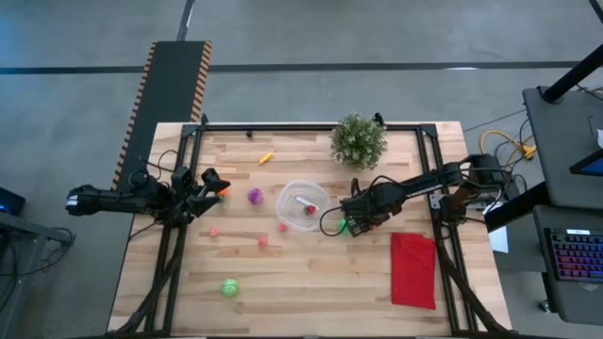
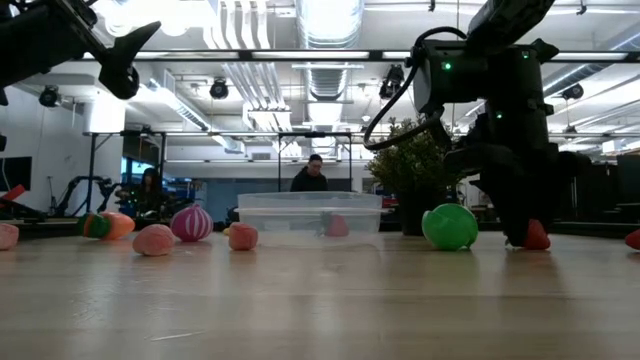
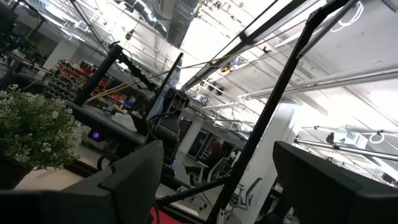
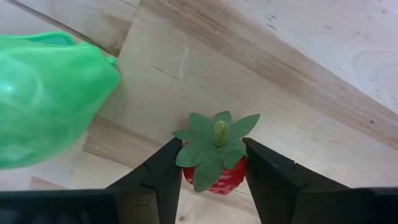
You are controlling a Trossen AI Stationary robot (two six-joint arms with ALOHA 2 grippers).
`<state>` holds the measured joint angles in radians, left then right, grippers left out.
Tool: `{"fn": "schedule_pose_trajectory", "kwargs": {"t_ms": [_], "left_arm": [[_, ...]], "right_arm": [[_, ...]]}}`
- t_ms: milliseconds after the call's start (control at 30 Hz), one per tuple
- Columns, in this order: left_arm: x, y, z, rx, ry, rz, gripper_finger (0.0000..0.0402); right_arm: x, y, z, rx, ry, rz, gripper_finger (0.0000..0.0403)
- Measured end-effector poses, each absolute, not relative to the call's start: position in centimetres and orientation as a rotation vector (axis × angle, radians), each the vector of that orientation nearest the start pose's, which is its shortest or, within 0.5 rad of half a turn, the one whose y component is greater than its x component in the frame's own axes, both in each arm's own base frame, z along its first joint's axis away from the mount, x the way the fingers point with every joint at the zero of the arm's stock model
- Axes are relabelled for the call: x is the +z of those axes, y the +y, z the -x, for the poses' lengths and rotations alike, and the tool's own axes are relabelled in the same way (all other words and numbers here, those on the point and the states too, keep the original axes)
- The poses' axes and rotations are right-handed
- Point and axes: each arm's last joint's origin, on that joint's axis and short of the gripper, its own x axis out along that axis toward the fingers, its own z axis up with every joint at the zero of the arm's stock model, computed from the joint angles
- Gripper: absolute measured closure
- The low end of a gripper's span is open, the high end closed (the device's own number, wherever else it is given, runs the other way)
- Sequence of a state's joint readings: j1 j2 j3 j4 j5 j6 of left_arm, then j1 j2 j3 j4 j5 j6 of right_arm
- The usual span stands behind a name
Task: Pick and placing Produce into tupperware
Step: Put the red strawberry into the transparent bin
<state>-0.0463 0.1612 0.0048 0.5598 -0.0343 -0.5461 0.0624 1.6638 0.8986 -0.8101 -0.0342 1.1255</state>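
My right gripper [image 1: 350, 224] stands just right of the clear round bowl [image 1: 281, 201], fingers pointing down, shut on a red toy strawberry [image 4: 216, 175]. A green toy fruit [image 1: 331, 226] lies on the table right beside it, between gripper and bowl. A pink-red piece [image 1: 306, 202] lies inside the bowl. A purple piece [image 1: 254, 196], pink pieces [image 1: 263, 241], a green ball [image 1: 230, 287] and a yellow-orange piece [image 1: 267, 158] rest on the wood. My left gripper [image 1: 212, 184] hovers open above the table's left side, near an orange piece [image 1: 222, 191]. My right gripper pinches the strawberry's red body [image 4: 235, 175] between its two fingers, one on each side, just below the green leaf cap [image 4: 214, 140]. The fingers come from above, pointing down. In the low view the strawberry [image 2: 537, 236] sits at table level under the fingers.
A bushy potted plant [image 1: 358, 141] stands at the far edge behind the bowl. A flat red cloth [image 1: 413, 270] lies at the near right. Black frame rails [image 1: 443, 188] run along the table's sides. Bare wood lies open at the near middle. People sit in the room beyond.
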Motion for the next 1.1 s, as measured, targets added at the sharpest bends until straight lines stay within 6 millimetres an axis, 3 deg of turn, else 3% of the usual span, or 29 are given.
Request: {"fn": "schedule_pose_trajectory", "kwargs": {"t_ms": [333,500,633,933,1100], "left_arm": [[20.5,-0.4,-10.0,-0.121,-0.39,0.555,0.0111],[20.5,-0.4,-10.0,-0.121,-0.39,0.555,0.0111],[20.5,-0.4,-10.0,-0.12,-0.389,0.553,0.0111],[20.5,-0.4,-10.0,-0.12,-0.389,0.553,0.0111],[20.5,-0.4,-10.0,-0.12,-0.389,0.552,0.0111]], "right_arm": [[14.4,1.8,-26.2,-0.798,1.442,-0.864,0.0255],[15.5,1.9,-27.2,-0.757,1.406,-0.866,0.0255],[17.5,1.9,-28.7,-0.703,1.362,-0.833,0.0255],[24.2,1.5,-31.5,-0.646,1.238,-0.725,0.0256],[25.5,0.6,-33.2,-0.619,1.204,-0.705,0.0256]]}}
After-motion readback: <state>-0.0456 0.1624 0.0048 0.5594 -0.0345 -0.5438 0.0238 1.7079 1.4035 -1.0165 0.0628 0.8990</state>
